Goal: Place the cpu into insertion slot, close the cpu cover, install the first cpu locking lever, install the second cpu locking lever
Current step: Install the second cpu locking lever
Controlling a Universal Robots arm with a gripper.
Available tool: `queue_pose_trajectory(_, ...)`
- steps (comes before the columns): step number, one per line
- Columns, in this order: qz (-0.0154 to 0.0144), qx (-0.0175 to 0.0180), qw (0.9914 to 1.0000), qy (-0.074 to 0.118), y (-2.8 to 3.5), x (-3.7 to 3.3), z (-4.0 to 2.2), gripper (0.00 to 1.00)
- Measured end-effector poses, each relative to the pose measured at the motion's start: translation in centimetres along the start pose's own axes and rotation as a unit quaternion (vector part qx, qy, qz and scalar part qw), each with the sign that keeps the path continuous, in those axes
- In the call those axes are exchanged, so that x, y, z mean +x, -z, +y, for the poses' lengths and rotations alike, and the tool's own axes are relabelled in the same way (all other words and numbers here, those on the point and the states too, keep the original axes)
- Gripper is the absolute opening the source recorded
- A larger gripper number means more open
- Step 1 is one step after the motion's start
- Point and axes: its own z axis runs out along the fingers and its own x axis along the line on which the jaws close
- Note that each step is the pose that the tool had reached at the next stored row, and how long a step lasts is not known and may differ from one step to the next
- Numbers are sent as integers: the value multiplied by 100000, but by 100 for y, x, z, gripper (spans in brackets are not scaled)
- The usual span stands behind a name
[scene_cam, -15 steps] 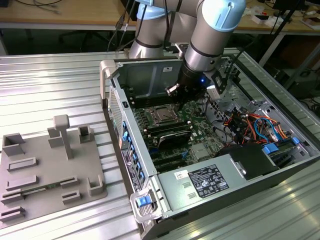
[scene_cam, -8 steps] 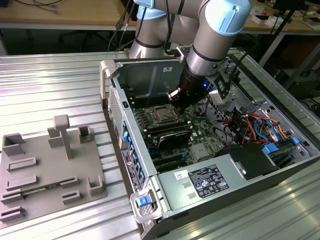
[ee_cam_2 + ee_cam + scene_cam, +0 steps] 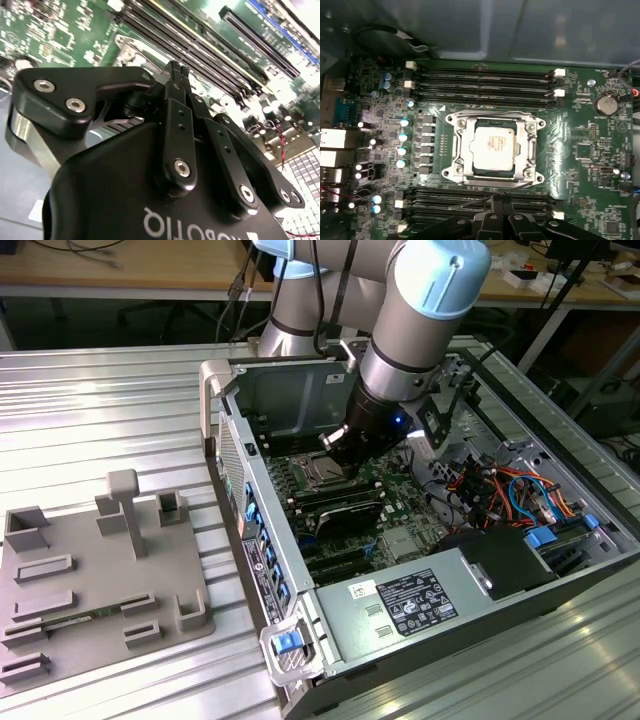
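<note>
Sitting in its insertion slot [image 3: 492, 148], the cpu [image 3: 491, 146] shows under the cpu cover [image 3: 460, 150]; the tool [image 3: 501, 199], pinched narrow, hides some slots.

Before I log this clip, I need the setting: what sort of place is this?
Likely an electronics or robotics lab: an opened computer case lies on a ribbed metal table, cluttered workbenches stand behind, and the claw hovers by the cpu.

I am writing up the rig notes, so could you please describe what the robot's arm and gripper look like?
The arm is built of silver-grey tubes with rounded light-blue joint caps, and black cables run along its upper part. Its wrist ends in a black cylinder with a small blue light. The gripper is matte black, with slim linked fingers joined by silver screws and white lettering on its body.
</note>
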Motion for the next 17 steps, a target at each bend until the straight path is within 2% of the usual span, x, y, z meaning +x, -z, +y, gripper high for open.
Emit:
queue_pose_trajectory(4, 1, -7, 100000, -3, -3, 73, 4, 11)
queue_pose_trajectory(6, -1, -8, 100000, -2, -3, 77, 7, 11)
queue_pose_trajectory(9, -13, -4, 100000, -227, -6, 72, 53, 11)
queue_pose_trajectory(17, -27, -131, 100000, -259, -6, 76, 55, 11)
